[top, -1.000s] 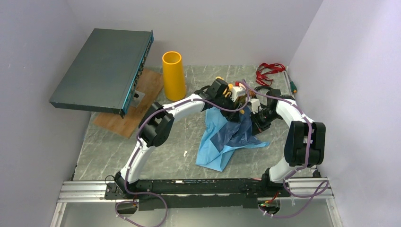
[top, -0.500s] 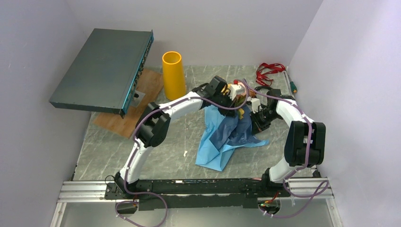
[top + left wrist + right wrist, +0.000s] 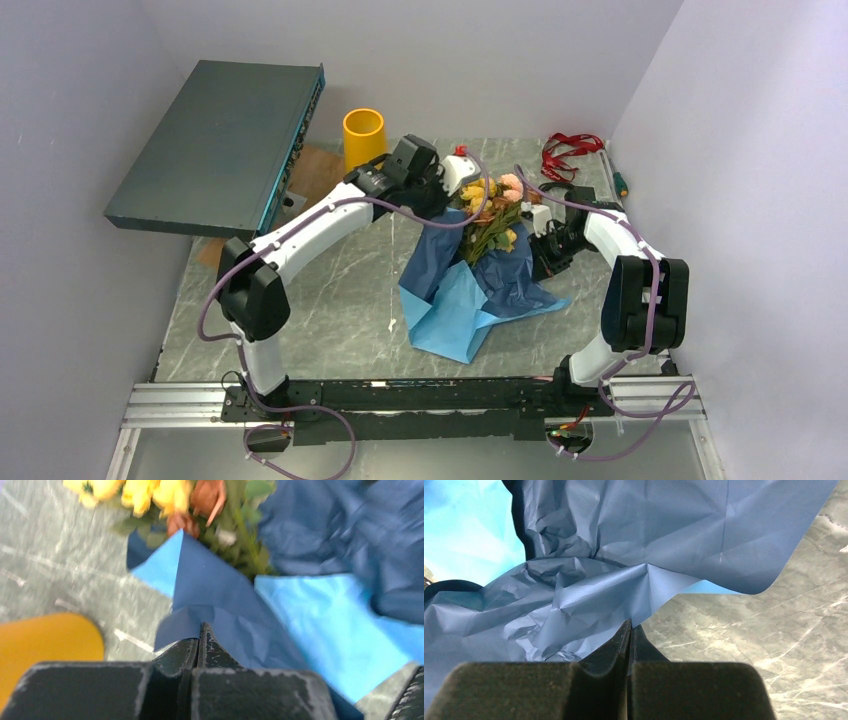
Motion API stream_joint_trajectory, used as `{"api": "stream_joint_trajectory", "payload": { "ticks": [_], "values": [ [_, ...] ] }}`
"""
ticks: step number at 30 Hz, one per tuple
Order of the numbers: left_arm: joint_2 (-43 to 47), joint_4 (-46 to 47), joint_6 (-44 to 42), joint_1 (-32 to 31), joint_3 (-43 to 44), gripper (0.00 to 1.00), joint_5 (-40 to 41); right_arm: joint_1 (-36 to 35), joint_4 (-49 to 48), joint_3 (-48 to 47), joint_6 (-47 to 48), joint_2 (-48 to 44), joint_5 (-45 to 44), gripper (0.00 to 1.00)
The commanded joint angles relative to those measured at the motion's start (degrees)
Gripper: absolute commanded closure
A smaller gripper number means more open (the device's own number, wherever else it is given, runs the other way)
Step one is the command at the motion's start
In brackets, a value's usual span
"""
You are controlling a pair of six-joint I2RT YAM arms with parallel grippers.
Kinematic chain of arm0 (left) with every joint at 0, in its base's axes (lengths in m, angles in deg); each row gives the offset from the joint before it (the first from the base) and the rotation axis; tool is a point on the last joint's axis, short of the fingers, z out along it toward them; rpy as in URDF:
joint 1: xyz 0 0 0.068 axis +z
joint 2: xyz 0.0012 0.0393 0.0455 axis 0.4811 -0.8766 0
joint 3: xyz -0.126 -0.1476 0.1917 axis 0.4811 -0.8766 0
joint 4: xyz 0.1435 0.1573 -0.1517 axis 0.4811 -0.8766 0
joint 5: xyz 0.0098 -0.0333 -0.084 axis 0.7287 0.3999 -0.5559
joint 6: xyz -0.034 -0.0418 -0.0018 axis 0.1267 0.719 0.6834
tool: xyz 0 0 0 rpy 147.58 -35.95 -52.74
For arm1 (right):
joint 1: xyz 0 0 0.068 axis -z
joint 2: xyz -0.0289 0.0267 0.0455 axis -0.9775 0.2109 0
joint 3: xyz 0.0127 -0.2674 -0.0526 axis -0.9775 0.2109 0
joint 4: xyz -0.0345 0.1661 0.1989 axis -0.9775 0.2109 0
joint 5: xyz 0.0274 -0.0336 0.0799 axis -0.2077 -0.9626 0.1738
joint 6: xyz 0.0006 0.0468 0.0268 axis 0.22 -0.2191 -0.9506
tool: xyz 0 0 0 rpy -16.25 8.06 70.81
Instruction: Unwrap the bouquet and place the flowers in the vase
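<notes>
The bouquet lies half open at mid-table: blue paper (image 3: 468, 295) spreads out under the flowers (image 3: 492, 208), whose yellow, pink and peach roses sit with green stems on the sheet. In the left wrist view, yellow and brown-orange flowers (image 3: 150, 492) show at the top. My left gripper (image 3: 200, 628) is shut on a corner of the blue paper (image 3: 215, 590), lifted near the vase (image 3: 363, 132), a plain orange-yellow cylinder whose rim also shows low left as vase (image 3: 45, 645). My right gripper (image 3: 630, 625) is shut on the opposite crinkled edge of the paper (image 3: 589, 595), low over the table.
A dark red ribbon (image 3: 570, 150) lies loose at the back right, beside a small green-handled tool (image 3: 621, 183). A dark flat box (image 3: 225, 140) leans over a wooden board (image 3: 318, 165) at the back left, close to the vase. Purple walls close in both sides.
My left gripper shut on the paper, then swung back and left toward the vase, pulling the sheet open and uncovering the flowers. The right arm held still.
</notes>
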Motion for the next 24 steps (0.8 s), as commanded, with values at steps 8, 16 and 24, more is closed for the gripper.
{"api": "stream_joint_trajectory", "payload": {
  "ticks": [8,16,24],
  "values": [
    [7.31,-4.58,-14.71,2.66,-16.45,1.00,29.31,0.36,-1.49,0.94,3.17,0.85,-4.84,1.00],
    [5.77,5.74,-21.50,4.69,-25.52,1.00,42.47,1.45,-1.32,2.17,8.30,0.56,-9.66,1.00],
    [1.45,8.88,-25.55,8.23,-29.56,1.00,44.61,3.40,-3.16,1.92,11.46,3.26,-13.46,1.00]
  ]
}}
